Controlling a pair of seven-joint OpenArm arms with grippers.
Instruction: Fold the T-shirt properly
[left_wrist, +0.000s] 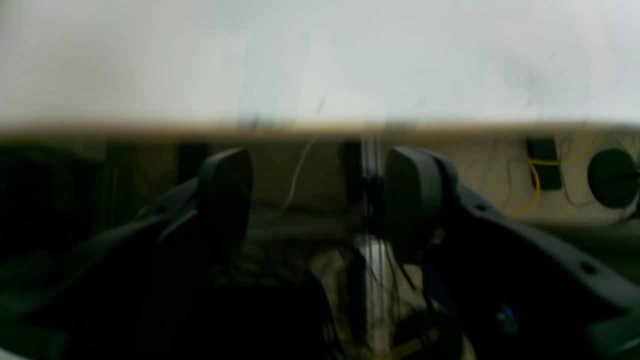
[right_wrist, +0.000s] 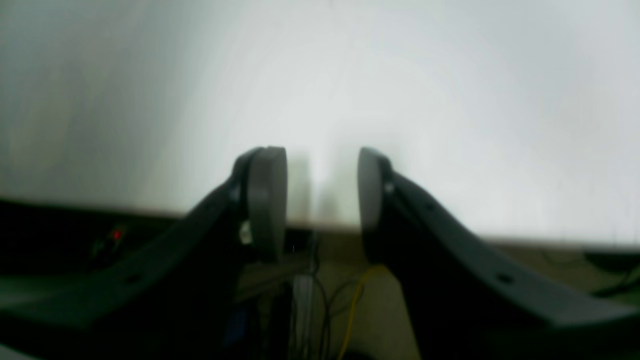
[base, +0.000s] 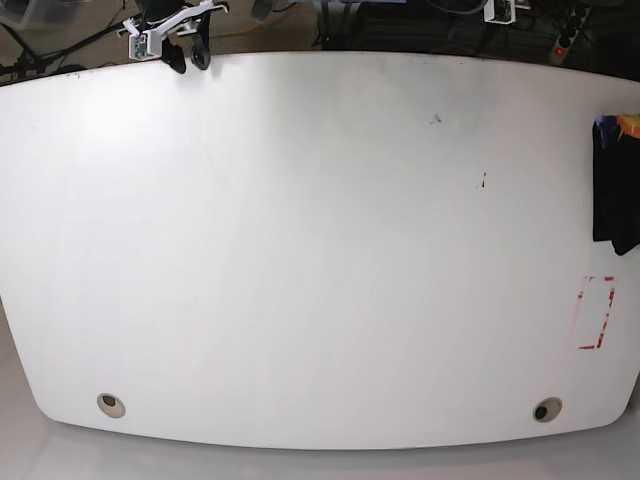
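The black T-shirt (base: 614, 190) lies at the table's right edge in the base view, mostly cut off by the frame, with a bit of colour at its top. My right gripper (base: 188, 60) hangs over the far left edge of the white table (base: 300, 250), far from the shirt. The right wrist view shows this gripper (right_wrist: 320, 200) open, with nothing between its fingers. My left gripper (left_wrist: 320, 200) is also open and empty, out past the table's edge. Only a white part of the left arm (base: 500, 10) shows at the top right of the base view.
A red-marked rectangle (base: 597, 312) is drawn on the table near the shirt. Two round holes (base: 111, 404) (base: 546, 409) sit near the front edge. Cables, a yellow wire (left_wrist: 537, 185) and dark equipment lie on the floor beyond the far edge.
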